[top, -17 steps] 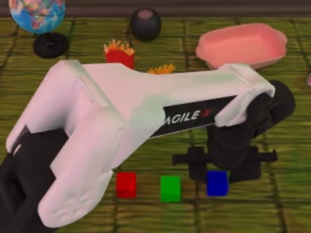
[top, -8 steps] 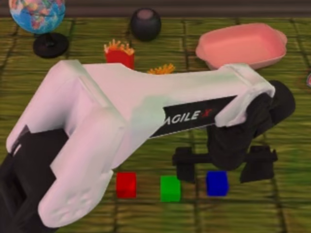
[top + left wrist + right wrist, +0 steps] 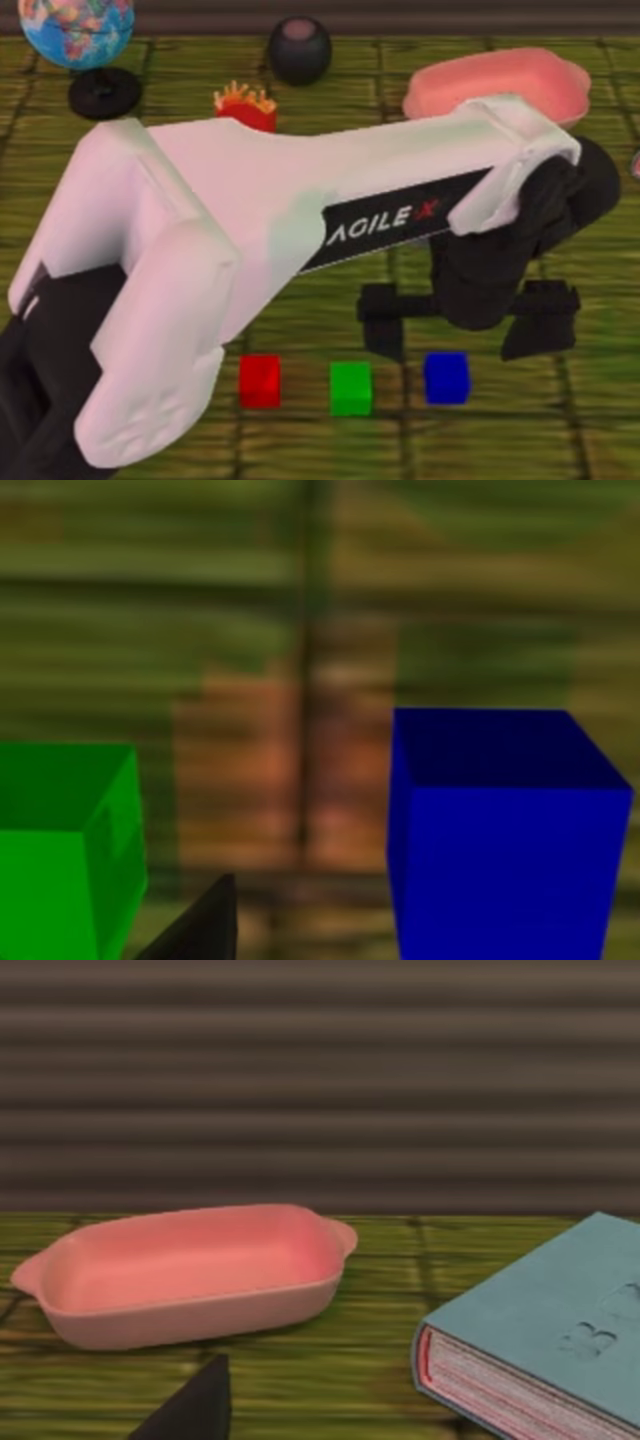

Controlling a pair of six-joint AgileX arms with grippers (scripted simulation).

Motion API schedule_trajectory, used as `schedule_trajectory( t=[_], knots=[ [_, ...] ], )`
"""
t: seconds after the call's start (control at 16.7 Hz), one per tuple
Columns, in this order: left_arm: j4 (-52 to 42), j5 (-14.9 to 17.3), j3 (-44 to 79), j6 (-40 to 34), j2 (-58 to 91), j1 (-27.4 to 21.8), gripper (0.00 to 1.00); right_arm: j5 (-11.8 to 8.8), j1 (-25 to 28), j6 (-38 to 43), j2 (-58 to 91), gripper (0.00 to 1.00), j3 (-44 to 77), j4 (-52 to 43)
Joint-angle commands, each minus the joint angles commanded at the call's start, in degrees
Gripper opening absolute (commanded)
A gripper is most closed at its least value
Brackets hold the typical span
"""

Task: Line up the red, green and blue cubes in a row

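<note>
Lifting off the blue cube [image 3: 446,377], my left gripper [image 3: 470,330] now spreads wide above it, holding nothing. Red cube [image 3: 260,380], green cube [image 3: 351,387] and blue sit in 1 row at lower centre.

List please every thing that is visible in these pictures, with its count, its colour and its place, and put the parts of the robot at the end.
red cube: 1, bright red, near edge, left end of the row
green cube: 1, bright green, middle of the row
blue cube: 1, deep blue, right end of the row
globe: 1, blue, far left corner
round object: 1, dark, far edge
fries carton: 1, red with yellow fries, far left of centre
dish: 1, pink, far right
book: 1, teal, beside the dish
table: 1, green
left gripper: 1, black, open, above the blue cube
right gripper: not visible in the top view
</note>
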Motion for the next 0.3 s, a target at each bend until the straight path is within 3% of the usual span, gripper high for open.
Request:
schedule_trajectory(
  t=[0.3],
  knots=[
    [-8.06,-0.06,6.87,0.00,-1.25,0.53,1.00,0.00,0.00,0.00,0.00,1.00,0.00,0.00]
  ],
)
